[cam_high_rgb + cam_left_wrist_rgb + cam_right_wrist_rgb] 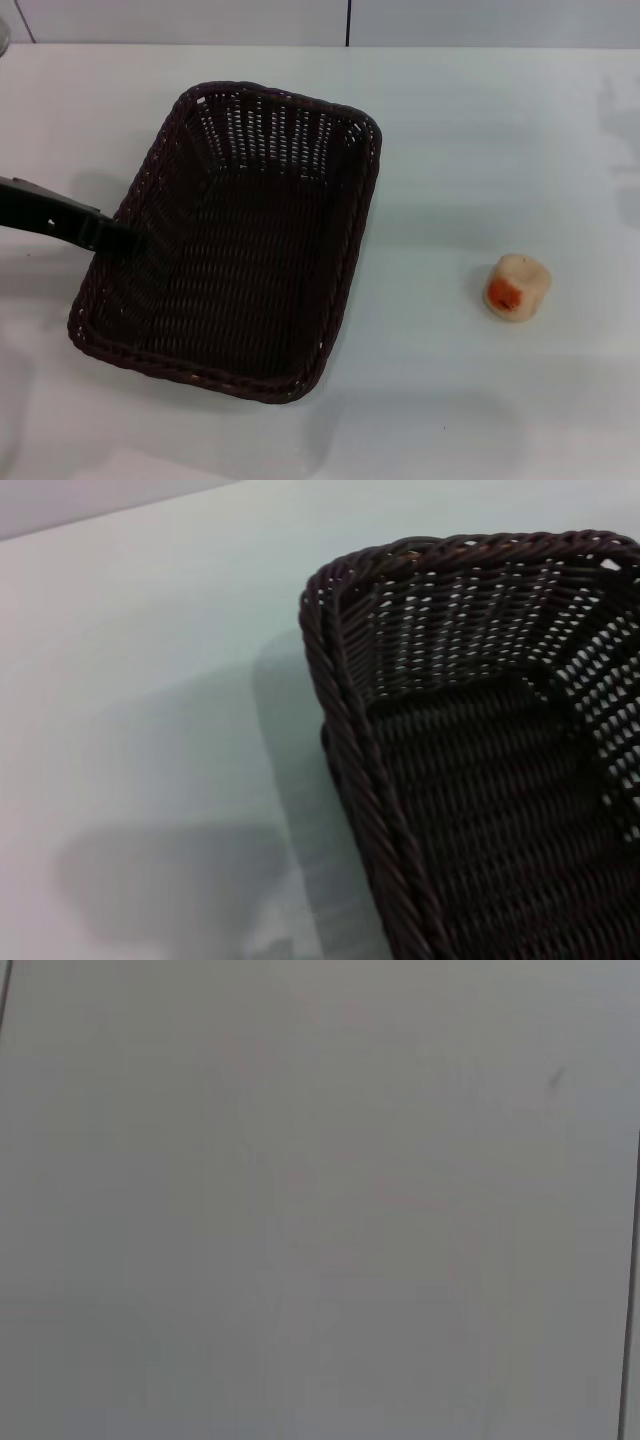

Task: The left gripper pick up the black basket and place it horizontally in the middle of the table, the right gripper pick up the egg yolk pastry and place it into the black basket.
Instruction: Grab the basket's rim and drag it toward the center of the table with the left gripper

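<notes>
**Inspector A:** Head view: the left gripper (118, 236) enters from the left edge of the frame at mid-height, its black tip reaching the left long rim of the black basket (235, 240). Opening?

**Inspector B:** Cannot tell. The tip merges with the dark wicker, so neither the spread of the fingers nor a grip is confirmed. It meets the rim, no more can be said.

**Inspector A:** Basket contents?

**Inspector B:** Only woven floor visible. It sits left of centre on the table (470, 140), long axis tilted. The left wrist view shows one rounded corner (330, 585) and the braided rim close up.

**Inspector A:** The pastry?

**Inspector B:** The egg yolk pastry (518, 286) lies on the table at centre right, well apart from basket and gripper, orange patch facing the camera. The right wrist view shows only a plain grey surface.
</notes>
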### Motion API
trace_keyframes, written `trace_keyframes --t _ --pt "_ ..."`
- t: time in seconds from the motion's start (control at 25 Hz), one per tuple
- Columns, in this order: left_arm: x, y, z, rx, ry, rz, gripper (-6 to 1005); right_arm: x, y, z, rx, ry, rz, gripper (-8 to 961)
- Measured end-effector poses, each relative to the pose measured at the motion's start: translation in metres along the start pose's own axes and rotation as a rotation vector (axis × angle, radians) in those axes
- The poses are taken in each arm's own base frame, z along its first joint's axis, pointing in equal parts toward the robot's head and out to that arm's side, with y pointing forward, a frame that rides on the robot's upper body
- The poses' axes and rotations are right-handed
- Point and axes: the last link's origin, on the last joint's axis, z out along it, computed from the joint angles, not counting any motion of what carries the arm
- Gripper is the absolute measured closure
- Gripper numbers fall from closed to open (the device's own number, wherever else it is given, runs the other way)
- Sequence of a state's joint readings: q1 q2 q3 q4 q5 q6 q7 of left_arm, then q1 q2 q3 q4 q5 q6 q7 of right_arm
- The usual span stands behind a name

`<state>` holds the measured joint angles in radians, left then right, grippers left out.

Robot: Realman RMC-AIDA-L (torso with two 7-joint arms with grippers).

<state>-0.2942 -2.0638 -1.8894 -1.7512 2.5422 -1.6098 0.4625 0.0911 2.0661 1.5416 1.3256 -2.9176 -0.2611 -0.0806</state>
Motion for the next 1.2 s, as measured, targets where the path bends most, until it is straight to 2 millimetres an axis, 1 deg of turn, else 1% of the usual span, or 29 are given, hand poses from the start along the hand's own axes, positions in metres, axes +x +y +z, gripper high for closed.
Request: trace_keyframes --t 0.16,0.36,0.88,1.2 --pt "0.004 -0.002 0.006 -0.001 -0.016 0.002 322 0.0 -0.003 0.0 0.008 0.001 -0.002 562" --pt "0.003 -0.001 0.011 -0.011 -0.033 -0.002 328 0.0 -0.006 -0.001 0.016 0.001 -0.002 563" --pt "-0.01 -0.005 0.028 -0.031 -0.064 -0.035 341 -0.002 -0.004 -0.001 0.013 -0.007 0.002 564" --pt "-0.011 -0.008 0.031 -0.028 -0.062 -0.04 350 -0.004 -0.003 -0.002 0.012 -0.012 0.003 564"
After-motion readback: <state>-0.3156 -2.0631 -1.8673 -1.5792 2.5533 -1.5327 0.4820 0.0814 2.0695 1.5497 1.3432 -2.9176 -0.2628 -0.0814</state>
